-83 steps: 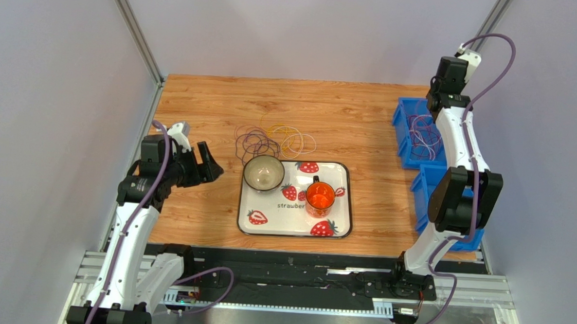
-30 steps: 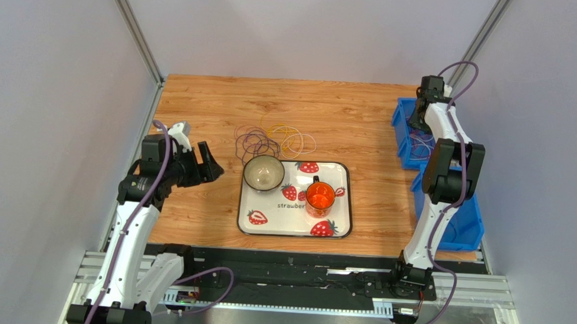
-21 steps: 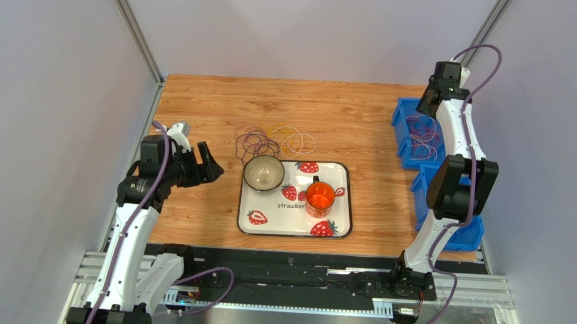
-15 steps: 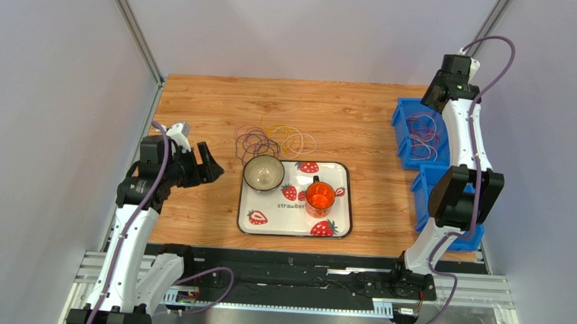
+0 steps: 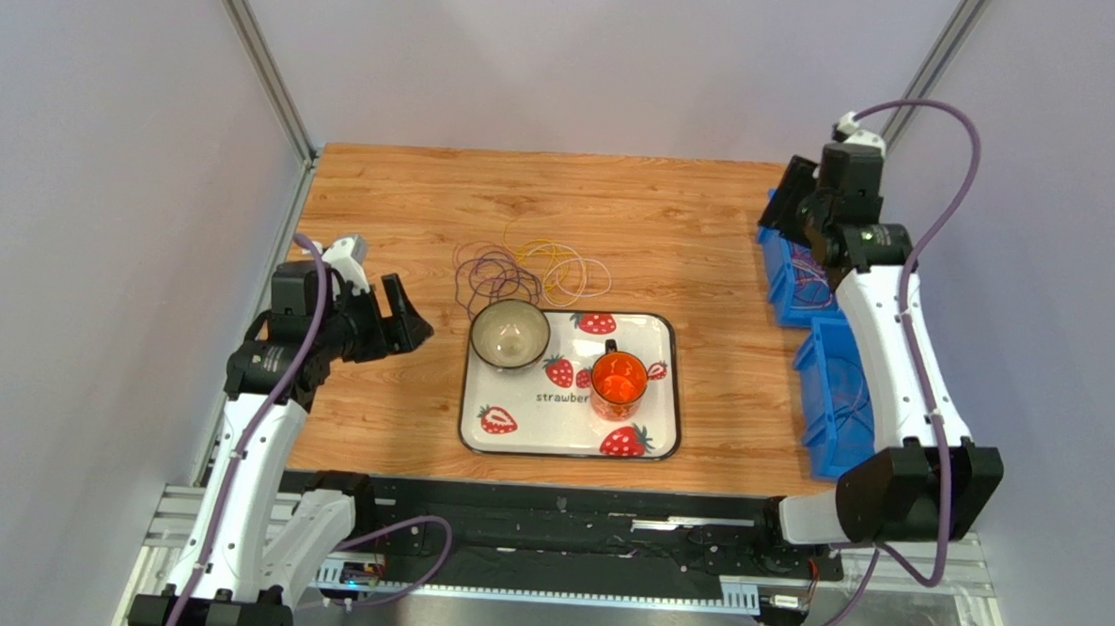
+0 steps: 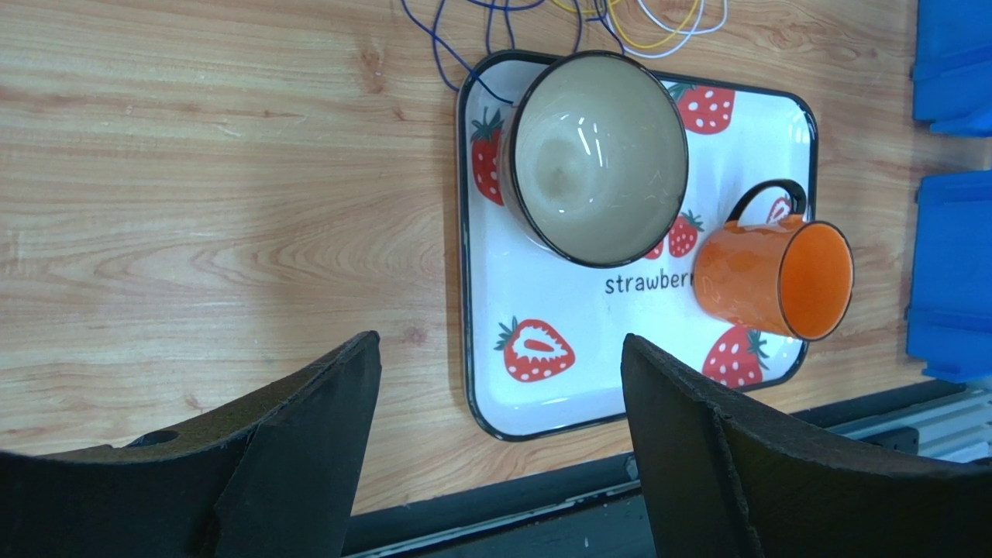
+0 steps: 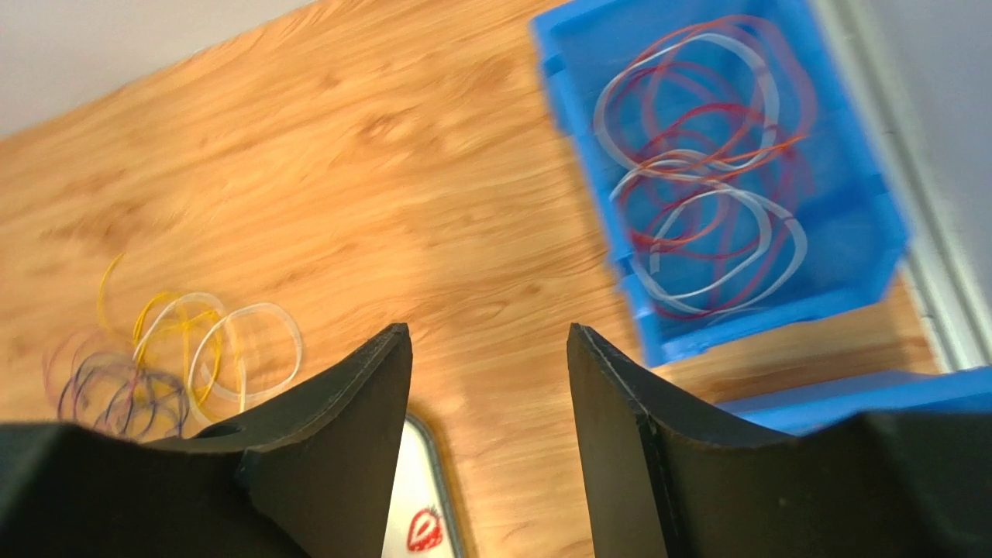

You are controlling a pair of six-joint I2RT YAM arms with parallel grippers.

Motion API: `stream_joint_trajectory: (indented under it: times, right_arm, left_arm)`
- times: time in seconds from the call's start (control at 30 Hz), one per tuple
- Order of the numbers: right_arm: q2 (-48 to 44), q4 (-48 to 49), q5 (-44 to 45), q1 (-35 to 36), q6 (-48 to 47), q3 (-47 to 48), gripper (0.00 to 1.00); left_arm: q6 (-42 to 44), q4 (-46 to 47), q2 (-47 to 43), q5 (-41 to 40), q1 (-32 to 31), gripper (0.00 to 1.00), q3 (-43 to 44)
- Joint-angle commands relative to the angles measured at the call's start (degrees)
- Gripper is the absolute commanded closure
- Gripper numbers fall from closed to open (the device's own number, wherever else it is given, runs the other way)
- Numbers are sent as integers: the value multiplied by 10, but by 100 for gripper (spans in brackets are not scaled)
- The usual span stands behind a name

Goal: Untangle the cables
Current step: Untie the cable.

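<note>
Left gripper [image 6: 500,342]: at the near left, beside the tray and apart from it; jaws spread wide, nothing between them; idle over bare wood.
Strawberry tray [image 5: 469,394]: near the middle of the wooden table [image 5: 667,212]; a beige bowl [image 5: 509,334] stands at its far left corner and an orange mug [image 5: 618,379] stands beside it; neither is part of the job.
Cable pile [image 5: 530,273]: just beyond the tray's far edge; purple loops to the left run close past the bowl, yellow and pale loops to the right; all overlap, so they are tangled.
Right gripper [image 7: 489,331]: far right, raised, beside the bin on its table side; jaws parted and empty.
Far blue bin [image 7: 576,58]: at the table's far right edge; reddish and pale loops [image 7: 699,174] lie inside, well apart from the pile.
Step in hand: probably between loops, since some cables lie in the bin, the rest wait on the wood, and no jaw grips anything.
Next move: likely a reach across to the pile; it calls for choosing an outer loop on the right side, pinching one strand only, and lifting slowly so it slides free without dragging its neighbours.
</note>
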Motion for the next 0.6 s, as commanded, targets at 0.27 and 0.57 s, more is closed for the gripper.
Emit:
stream_joint_trajectory:
  times: [0.27, 0.57]
  right_arm:
    - [-121, 102, -69, 146, 81, -215, 43]
    - [-171, 98, -99, 195, 88, -285, 43]
  left_arm:
    - [-9, 22, 47, -16, -3, 16, 2]
    - [-122, 153, 166, 2, -3, 20, -23]
